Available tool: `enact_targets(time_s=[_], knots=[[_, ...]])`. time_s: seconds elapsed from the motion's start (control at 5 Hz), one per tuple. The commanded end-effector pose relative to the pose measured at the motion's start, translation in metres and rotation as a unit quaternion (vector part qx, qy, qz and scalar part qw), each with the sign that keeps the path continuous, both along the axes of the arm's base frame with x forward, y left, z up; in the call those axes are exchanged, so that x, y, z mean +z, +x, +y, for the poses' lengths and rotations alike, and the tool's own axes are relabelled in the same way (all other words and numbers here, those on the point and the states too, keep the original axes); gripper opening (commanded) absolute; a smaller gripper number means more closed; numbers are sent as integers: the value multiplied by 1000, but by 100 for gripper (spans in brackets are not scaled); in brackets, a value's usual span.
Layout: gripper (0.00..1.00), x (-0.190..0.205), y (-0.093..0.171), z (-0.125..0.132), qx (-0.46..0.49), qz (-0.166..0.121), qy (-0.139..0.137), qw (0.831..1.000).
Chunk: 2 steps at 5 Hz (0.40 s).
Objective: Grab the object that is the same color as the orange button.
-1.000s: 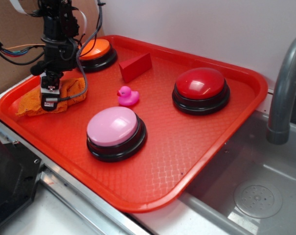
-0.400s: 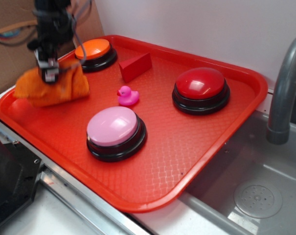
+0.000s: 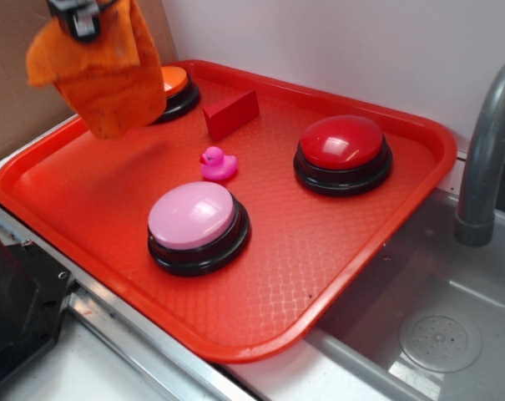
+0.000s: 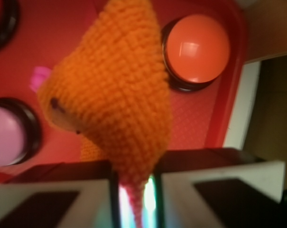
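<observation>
The orange knitted cloth rag [image 3: 106, 79] hangs in the air above the tray's back left corner, pinched at its top by my gripper [image 3: 77, 17], which is mostly cut off by the frame's top edge. In the wrist view the rag [image 4: 112, 95] droops down from between my two fingers [image 4: 53, 194], with the gripper [image 4: 134, 199] shut on its gathered end. The orange button [image 4: 195, 45] sits below on its black base, at the tray's back left; in the exterior view the orange button [image 3: 175, 82] is half hidden behind the rag.
On the red tray [image 3: 335, 276] stand a pink-topped button [image 3: 194, 219], a red-topped button [image 3: 342, 150], a red wedge block [image 3: 231, 113] and a small pink duck [image 3: 217, 164]. A grey faucet [image 3: 486, 150] and sink [image 3: 436, 334] lie to the right.
The gripper has risen from the tray with the rag held in it; the rag lay on the tray's left side a second ago and now hangs clear above it.
</observation>
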<state>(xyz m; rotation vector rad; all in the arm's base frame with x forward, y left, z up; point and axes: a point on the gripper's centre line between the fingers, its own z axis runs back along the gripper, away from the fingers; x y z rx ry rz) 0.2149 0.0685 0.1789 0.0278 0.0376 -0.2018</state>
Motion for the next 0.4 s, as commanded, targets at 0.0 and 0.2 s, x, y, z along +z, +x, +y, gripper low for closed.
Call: enact_targets(time_s=[0.0, 0.2], knots=[[0, 70, -13, -50, 6, -42, -18, 999], [0, 74, -26, -49, 111, -43, -24, 993]])
